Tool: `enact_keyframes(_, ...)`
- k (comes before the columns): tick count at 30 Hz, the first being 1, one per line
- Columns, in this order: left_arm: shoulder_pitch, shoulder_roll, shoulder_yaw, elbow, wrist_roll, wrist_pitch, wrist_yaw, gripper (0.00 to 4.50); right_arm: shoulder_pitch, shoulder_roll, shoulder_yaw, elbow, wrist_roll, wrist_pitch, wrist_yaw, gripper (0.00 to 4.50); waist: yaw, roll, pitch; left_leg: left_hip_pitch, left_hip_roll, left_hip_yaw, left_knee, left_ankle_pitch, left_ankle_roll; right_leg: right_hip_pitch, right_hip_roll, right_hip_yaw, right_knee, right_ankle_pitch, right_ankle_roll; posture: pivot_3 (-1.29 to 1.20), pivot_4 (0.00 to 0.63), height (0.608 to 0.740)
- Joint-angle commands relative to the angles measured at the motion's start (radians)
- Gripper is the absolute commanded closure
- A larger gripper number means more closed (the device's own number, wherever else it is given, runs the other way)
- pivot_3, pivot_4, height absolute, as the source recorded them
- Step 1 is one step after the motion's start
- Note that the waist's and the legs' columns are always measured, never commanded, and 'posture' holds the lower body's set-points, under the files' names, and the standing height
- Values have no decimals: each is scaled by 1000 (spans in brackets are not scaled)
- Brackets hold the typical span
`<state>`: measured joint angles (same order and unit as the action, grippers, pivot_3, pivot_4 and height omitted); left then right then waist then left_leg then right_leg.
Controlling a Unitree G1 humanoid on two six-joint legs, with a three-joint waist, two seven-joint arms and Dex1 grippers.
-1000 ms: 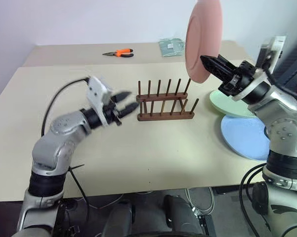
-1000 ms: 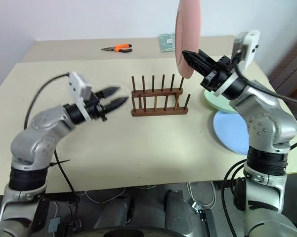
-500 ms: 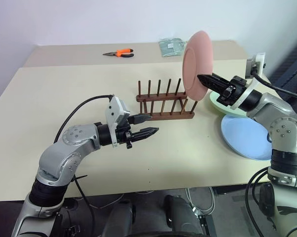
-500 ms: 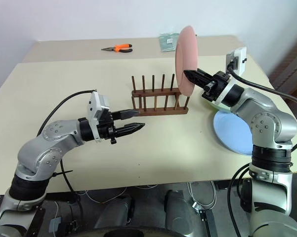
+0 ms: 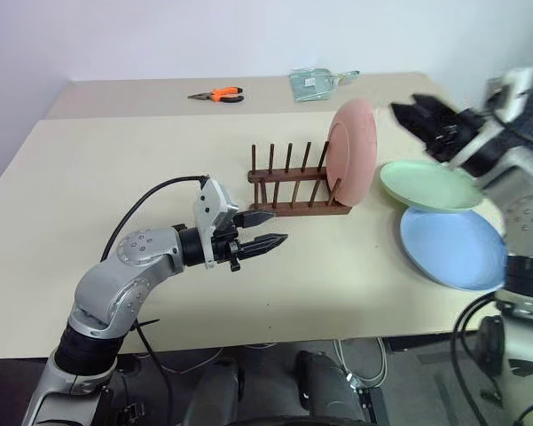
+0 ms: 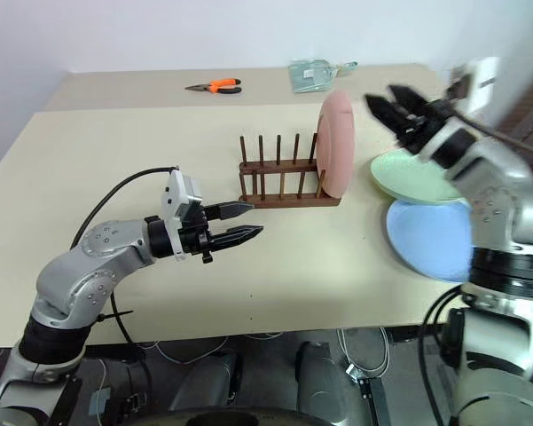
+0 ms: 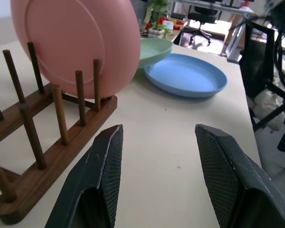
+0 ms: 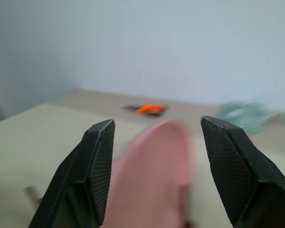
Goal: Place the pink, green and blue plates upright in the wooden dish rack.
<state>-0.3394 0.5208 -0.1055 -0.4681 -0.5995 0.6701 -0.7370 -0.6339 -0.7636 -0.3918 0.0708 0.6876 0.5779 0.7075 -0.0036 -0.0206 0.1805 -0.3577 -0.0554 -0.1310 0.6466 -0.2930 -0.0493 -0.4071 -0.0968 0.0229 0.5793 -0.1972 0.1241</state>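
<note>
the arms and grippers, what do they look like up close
Both arms are built of rounded silver-grey metal segments with black bands at the joints. The left gripper and right gripper each have two black tapered fingers with cross-hatched pads. A small white camera block sits on each wrist, and a black cable loops from the left one.

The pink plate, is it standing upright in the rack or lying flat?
Upright. The pink plate stands on its edge at the end of the wooden dish rack, between the pegs, and no hand holds it.
</note>
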Motion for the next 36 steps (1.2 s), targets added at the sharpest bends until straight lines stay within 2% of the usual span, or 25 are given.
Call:
enact_keyframes(1,9,-2,-6,-26,8,-22,-4,2027,153,-134,11,-15,-132,-104,111,1503,2,0,0,0,0,0,0,0,0,0,0,0,0,0,0,0,150,740)
enact_keyframes(4,12,-2,-18,-18,18,-31,-15,2027,270,-228,133,9,-319,-264,169,1503,-9,0,0,1,0,2,0,0,1,1,0,1,0,-2,-2,0,150,740)
enact_keyframes(7,-2,-4,-48,10,50,-53,-33,2027,304,-281,299,153,-583,-516,141,1503,-20,4,0,3,1,7,1,0,1,1,0,3,1,-4,1,0,150,740)
enact_keyframes(11,-14,-15,-58,14,61,-56,-30,2027,236,-280,397,332,-735,-673,101,1503,-17,5,0,4,1,8,1,0,1,0,0,4,2,-4,1,0,150,740)
enact_keyframes(15,-12,-16,-54,-3,59,-45,-24,2027,138,-245,457,488,-816,-750,62,1503,-14,5,0,3,1,8,1,0,1,-1,0,5,1,-1,-3,0,150,740)
enact_keyframes(18,-4,-8,-51,-15,65,-39,-15,2027,73,-218,488,597,-867,-814,28,2362,-13,5,0,3,1,8,1,0,1,0,0,5,1,-1,-3,0,150,740)
enact_keyframes(22,1,-4,-40,-22,61,-34,-9,2027,46,-208,471,620,-855,-860,33,4313,-10,5,0,3,1,8,2,0,1,0,0,5,1,-1,-3,0,150,740)
enact_keyframes(23,3,-3,-38,-22,61,-34,-8,2027,46,-210,465,616,-851,-868,35,4449,-10,4,0,3,1,8,2,0,1,0,-1,5,1,-1,-3,0,150,740)
enact_keyframes(29,11,2,-35,-22,61,-38,-8,2027,47,-236,341,487,-765,-838,9,4449,-11,5,1,3,1,7,2,0,1,0,0,5,1,-1,-3,0,150,740)
enact_keyframes(34,16,6,-34,-8,63,-51,-19,2027,-10,-186,166,246,-521,-601,20,4449,-13,6,1,3,1,7,1,0,1,0,0,5,1,-1,-3,0,150,740)
enact_keyframes(36,17,8,-31,-1,64,-55,-24,2027,-102,-127,91,139,-370,-471,-26,4449,-17,6,1,3,1,7,1,0,1,0,0,5,2,-1,-3,0,150,740)
